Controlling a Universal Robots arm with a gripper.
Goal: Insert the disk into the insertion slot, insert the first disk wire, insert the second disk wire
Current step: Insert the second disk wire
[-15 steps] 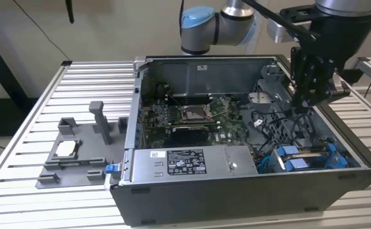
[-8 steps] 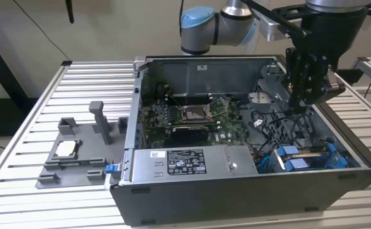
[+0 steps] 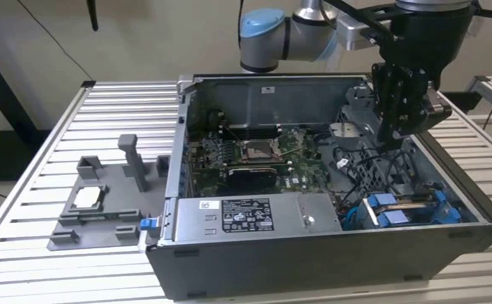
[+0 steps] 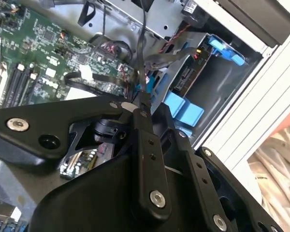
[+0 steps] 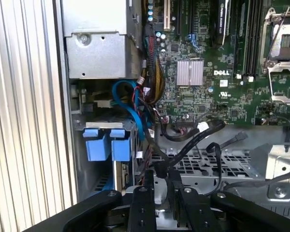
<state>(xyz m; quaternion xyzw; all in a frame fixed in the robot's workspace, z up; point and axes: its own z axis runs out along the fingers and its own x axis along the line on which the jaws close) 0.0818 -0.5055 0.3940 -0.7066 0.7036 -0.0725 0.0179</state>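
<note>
Your black gripper (image 3: 395, 139) hangs vertically into the open grey metal computer case (image 3: 313, 263) at the exterior view's right, fingers (image 4: 146, 145) pinched on a thin black wire (image 4: 145, 58).

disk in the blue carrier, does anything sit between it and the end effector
Yes. In the first wrist view a loose bundle of red, black and blue wires lies between the end effector, closed on a black cable, and the silver-grey disk in its bright blue plastic carrier.

Exterior view above computer case (image 3: 313, 269); both wrist views close over its motherboard (image 5: 198, 101) (image 4: 43, 58).
</note>
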